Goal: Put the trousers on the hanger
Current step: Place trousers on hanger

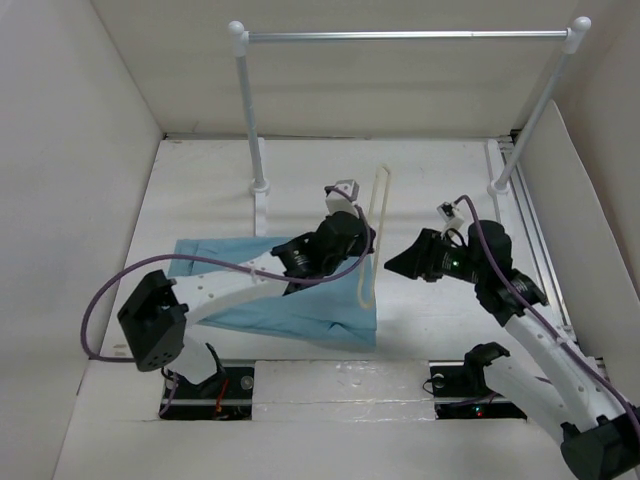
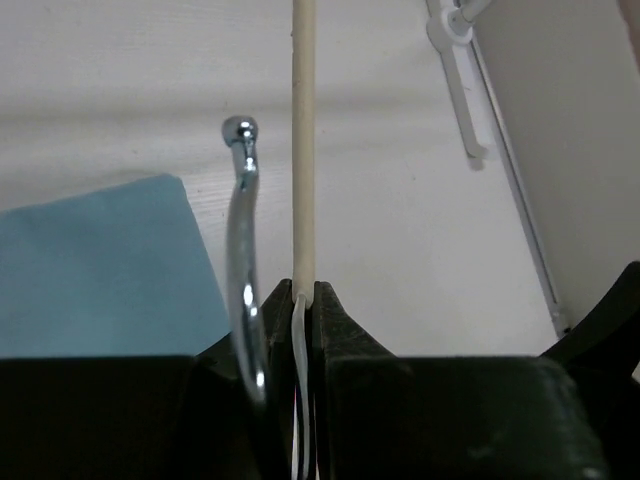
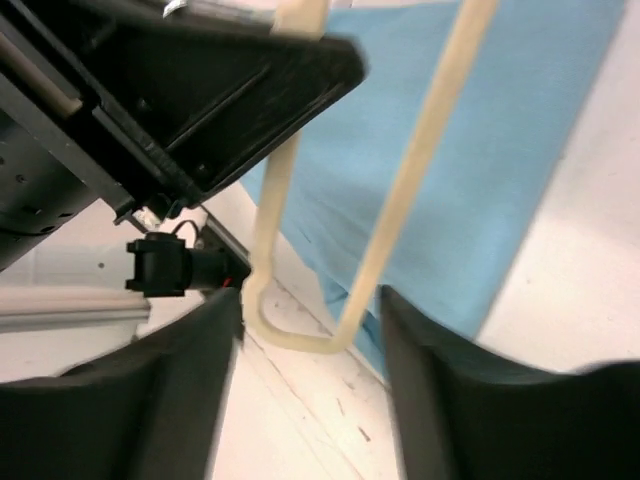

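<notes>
So the hanger [image 2: 303,120] is pinched by the left gripper [image 2: 305,295] right beside its metal hook [image 2: 240,250], with the fingers clamped shut on the thin cream bar. It's probably gripped there so the frame is raised off the table [image 1: 200,190] and a trouser leg can be fed through, but that's only a guess.

From above, its long axis is seen running near-to-far with a slight slant. One end is pointed toward the back wall and the other sits over the right edge of the trousers [image 1: 320,320]. The trousers are laid flat on the table, spread mostly left-to-right under the left arm, and not yet draped over anything.

The right gripper [image 3: 308,300] is about half open and closing, with nothing in it. The hanger's rounded near end is framed between its fingers, so a grab of that end looks to be lined up, presumably to steady the thing.
</notes>
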Action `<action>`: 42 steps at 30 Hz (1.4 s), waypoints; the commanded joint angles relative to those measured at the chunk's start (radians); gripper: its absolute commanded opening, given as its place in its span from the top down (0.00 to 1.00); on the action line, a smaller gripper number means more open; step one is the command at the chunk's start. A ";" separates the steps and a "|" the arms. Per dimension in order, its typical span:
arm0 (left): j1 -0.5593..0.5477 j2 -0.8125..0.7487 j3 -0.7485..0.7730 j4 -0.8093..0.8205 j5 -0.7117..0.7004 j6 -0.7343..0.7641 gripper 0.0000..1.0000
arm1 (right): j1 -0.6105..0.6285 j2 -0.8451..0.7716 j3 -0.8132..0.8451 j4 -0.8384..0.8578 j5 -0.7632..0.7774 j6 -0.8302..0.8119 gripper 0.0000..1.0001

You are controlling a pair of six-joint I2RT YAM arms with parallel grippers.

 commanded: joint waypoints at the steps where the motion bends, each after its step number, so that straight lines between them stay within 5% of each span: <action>1: 0.001 -0.148 -0.136 0.155 0.069 -0.146 1.00 | -0.024 -0.073 0.057 -0.166 0.029 -0.114 0.41; 3: -0.008 -0.174 -0.198 0.204 0.093 -0.209 1.00 | -0.024 -0.089 0.038 -0.175 0.049 -0.123 0.58; 4: -0.008 -0.184 -0.245 0.241 0.096 -0.227 1.00 | -0.024 -0.086 0.014 -0.157 0.048 -0.125 0.78; 8: -0.043 -0.178 -0.333 0.308 0.073 -0.322 1.00 | -0.001 -0.032 -0.022 -0.083 0.019 -0.148 1.00; 15: -0.092 -0.069 -0.433 0.434 0.017 -0.494 1.00 | 0.021 0.087 0.070 -0.155 0.097 -0.303 1.00; 27: -0.175 0.109 -0.418 0.381 -0.166 -0.718 1.00 | 0.021 0.367 -0.029 0.113 0.103 -0.363 1.00; 33: -0.214 0.108 -0.385 0.241 -0.244 -0.758 1.00 | 0.030 0.558 0.004 0.257 0.098 -0.364 0.73; 42: -0.214 0.129 -0.375 0.201 -0.255 -0.763 1.00 | 0.062 0.689 -0.014 0.399 0.065 -0.317 0.65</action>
